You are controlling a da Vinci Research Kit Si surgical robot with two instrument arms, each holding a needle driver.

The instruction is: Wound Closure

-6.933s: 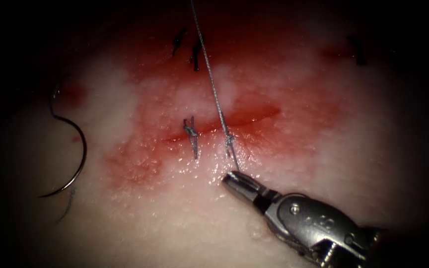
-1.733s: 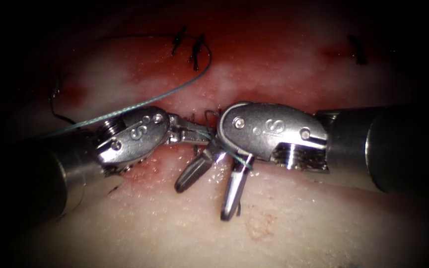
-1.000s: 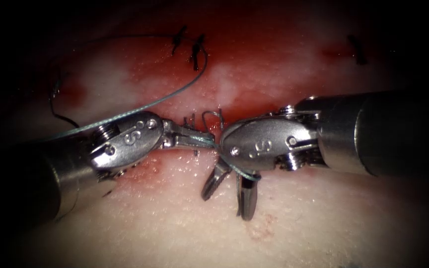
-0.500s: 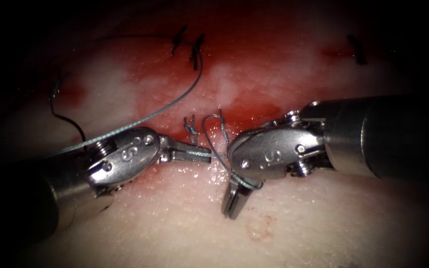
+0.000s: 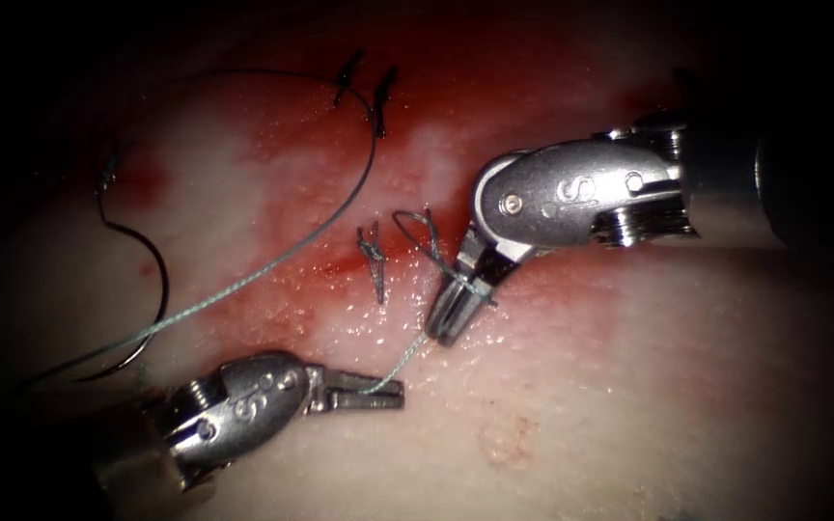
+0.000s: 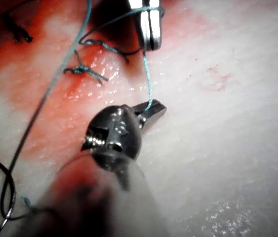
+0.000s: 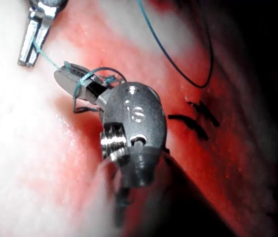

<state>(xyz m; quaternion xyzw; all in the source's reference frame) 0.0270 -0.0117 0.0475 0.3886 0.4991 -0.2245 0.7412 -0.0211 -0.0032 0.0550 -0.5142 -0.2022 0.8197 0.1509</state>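
At far left of the endoscope view, the needle (image 5: 147,289) was recorded: a dark, thin half-circle of wire, lying loose on the tissue (image 5: 629,405) well left of the cut (image 5: 407,253), not driven in and held by neither tool. Its curve bulged rightward, its long axis running roughly up and down, with one tip near the picture's lower left.

The thread (image 5: 272,265), pale teal and twisted, was traced from beside the needle, rising rightward in a wide arc past old dark stitches (image 5: 364,82), then back leftward at the top.

The left tool (image 5: 388,394), low and left of centre, pointed right; its jaws were closed on a thread end, with a short taut length slanting up-right from them.

A finished knot with cut ends (image 5: 372,259) was noted at the cut, just beside a small loop (image 5: 415,232) of thread.

The right tool (image 5: 448,326), entering from the upper right, pointed down-left; its jaws were closed, with thread wrapped around them and the taut length met at their tip. Red fluid (image 5: 494,106) was spread over the tissue around the cut.
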